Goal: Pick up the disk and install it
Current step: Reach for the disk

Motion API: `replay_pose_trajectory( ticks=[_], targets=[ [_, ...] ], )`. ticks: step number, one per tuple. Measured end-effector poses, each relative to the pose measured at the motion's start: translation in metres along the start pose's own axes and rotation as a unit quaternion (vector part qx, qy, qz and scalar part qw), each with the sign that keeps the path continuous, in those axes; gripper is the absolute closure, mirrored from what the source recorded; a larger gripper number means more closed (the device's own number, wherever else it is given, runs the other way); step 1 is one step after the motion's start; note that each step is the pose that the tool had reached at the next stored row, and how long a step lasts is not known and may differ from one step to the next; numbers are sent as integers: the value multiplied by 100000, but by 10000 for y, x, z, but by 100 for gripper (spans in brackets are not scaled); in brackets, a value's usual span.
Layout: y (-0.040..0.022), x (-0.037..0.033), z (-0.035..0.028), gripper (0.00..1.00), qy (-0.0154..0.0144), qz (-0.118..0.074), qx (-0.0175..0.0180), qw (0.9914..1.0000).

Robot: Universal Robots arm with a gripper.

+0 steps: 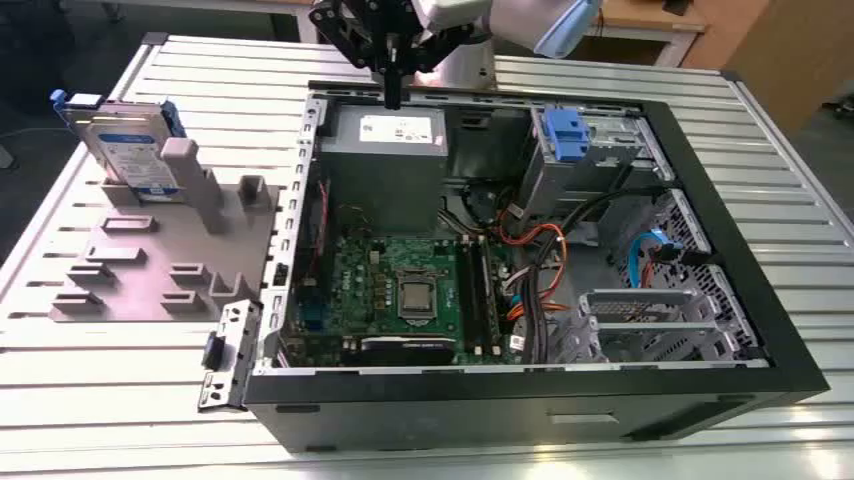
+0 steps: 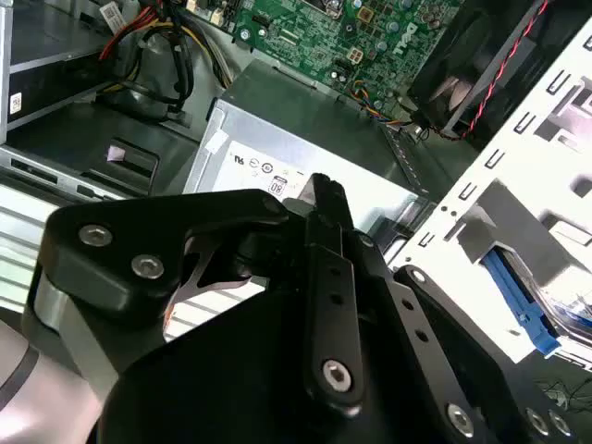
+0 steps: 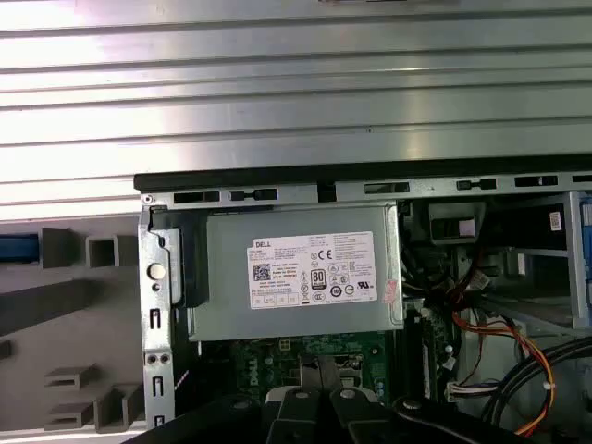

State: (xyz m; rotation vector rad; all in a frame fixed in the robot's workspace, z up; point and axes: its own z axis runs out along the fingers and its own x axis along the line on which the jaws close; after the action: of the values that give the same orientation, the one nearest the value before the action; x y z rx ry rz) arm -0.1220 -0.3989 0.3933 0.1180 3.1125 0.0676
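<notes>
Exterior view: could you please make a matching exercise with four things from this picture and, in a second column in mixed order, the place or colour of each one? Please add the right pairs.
Things:
1. disk
2. gripper
3. blue bracket
4. circuit board

Places or colours:
A. green, lying flat on the floor of the case
B. standing in the grey holder, outside the case
C. just above the grey metal box
D. in the drive bay, toward the exterior view's right

Pairs: 1-B, 2-C, 3-D, 4-A

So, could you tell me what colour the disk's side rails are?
Blue; the disk shows best in the exterior view.
</notes>
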Motion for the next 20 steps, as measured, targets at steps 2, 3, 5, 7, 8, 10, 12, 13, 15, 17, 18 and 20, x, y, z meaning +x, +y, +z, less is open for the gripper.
replay_pose_trajectory(
  ticks=[2, 3, 5, 7, 8, 10, 12, 13, 15, 17, 18, 20],
  targets=[
    [0, 0, 0, 89, 0, -2, 1, 100000],
    [0, 0, 0, 89, -2, 0, -1, 100000],
    [0, 1, 0, 89, -1, -4, 0, 100000],
    [0, 6, 0, 89, 0, 0, 6, 100000],
    [-1, 8, 0, 89, 2, -2, 3, 100000],
    [-1, 15, 0, 89, -5, 6, -4, 100000],
    [-2, 26, 0, 89, -4, 0, -3, 100000],
    [-2, 30, 0, 89, -2, 1, -2, 100000],
    [-2, 30, 0, 89, 0, -8, -1, 100000],
    [-3, 37, 0, 89, -1, -3, 2, 100000],
    [-3, 39, 0, 89, -1, 1, 2, 100000],
    [-3, 43, 0, 89, -2, 0, -4, 100000]
  ],
)
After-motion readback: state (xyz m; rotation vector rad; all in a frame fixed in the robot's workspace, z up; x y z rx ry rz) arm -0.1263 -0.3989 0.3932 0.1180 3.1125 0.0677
